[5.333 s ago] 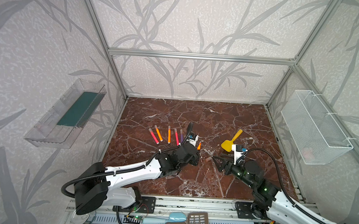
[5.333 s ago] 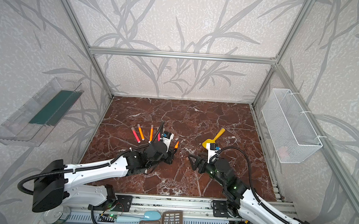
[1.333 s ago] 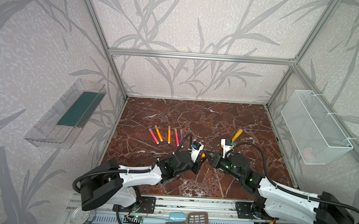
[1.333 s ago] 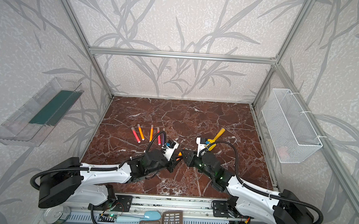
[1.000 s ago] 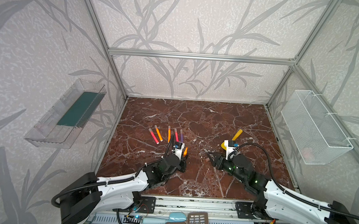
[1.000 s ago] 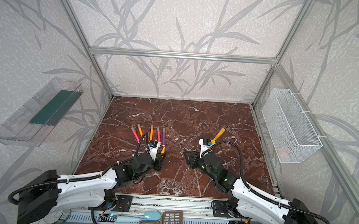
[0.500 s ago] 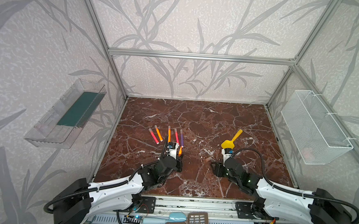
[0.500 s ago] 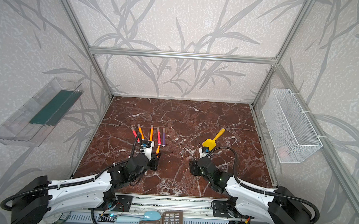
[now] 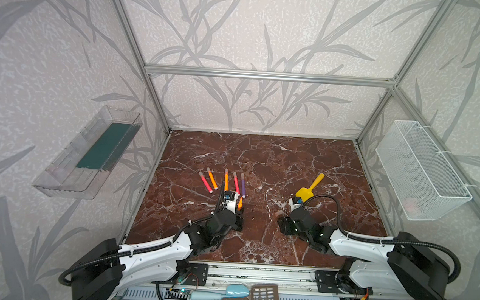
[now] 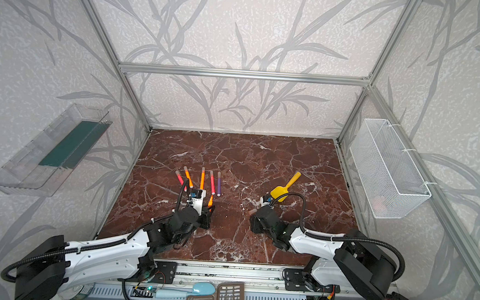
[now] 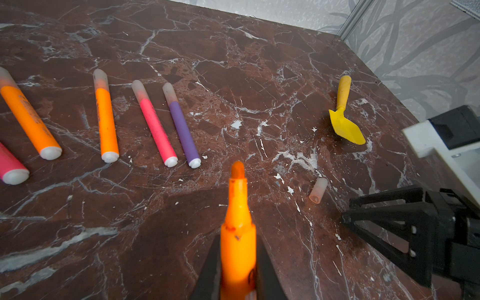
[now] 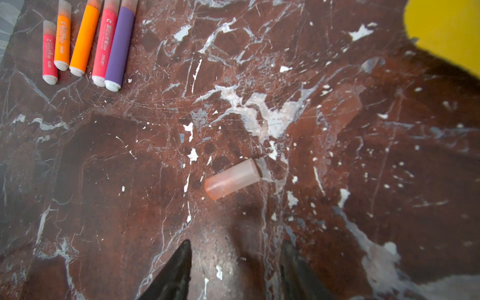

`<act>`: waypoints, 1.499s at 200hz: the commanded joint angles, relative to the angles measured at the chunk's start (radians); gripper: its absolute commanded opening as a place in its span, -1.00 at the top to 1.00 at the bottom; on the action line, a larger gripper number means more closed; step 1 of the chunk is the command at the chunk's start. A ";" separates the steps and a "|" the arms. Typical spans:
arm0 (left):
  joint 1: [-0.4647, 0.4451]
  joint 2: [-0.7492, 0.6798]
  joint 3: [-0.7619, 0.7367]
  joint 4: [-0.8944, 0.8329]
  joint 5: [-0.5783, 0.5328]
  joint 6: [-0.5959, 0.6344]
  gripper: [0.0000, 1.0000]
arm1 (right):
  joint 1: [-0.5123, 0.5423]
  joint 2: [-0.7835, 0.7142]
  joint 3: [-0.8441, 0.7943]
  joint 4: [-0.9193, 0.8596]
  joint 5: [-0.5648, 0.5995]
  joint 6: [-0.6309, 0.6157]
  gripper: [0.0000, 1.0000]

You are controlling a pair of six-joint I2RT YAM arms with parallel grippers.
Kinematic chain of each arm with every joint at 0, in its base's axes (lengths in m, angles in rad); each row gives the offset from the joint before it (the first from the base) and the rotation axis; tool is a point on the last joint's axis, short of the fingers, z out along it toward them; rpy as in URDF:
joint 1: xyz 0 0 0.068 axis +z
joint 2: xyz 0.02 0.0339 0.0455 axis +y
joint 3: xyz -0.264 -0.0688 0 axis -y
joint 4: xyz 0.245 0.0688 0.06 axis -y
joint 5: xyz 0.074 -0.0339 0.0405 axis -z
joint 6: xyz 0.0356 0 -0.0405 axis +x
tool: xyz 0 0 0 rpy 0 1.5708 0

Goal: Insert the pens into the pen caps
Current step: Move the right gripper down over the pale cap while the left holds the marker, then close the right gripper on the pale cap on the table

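Left fingers [image 11: 268, 275] pinching orange pen [image 11: 237, 233], cap [image 12: 232, 179] — loose

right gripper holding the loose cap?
No, the pen cap lies on the table, ahead of the open, empty right gripper.

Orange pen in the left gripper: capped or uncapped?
Uncapped. The orange pen in the left gripper shows a bare tip; a loose cap lies on the table.
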 commanded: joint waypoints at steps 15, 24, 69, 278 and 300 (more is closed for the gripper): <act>0.002 0.014 0.017 0.012 -0.021 0.000 1.00 | 0.007 0.070 0.051 0.038 -0.018 -0.018 -0.10; 0.002 0.015 0.020 0.009 -0.019 0.001 1.00 | 0.007 0.091 0.063 0.043 -0.026 -0.020 -0.10; 0.002 0.013 0.023 0.002 -0.024 0.005 1.00 | 0.007 0.174 0.117 0.042 -0.055 -0.038 -0.10; 0.002 -0.028 0.010 -0.019 -0.033 -0.006 1.00 | 0.007 0.247 0.237 -0.054 0.037 -0.113 -0.23; 0.002 -0.032 0.010 -0.024 -0.034 -0.006 1.00 | 0.007 0.297 0.273 -0.046 0.032 -0.112 -0.23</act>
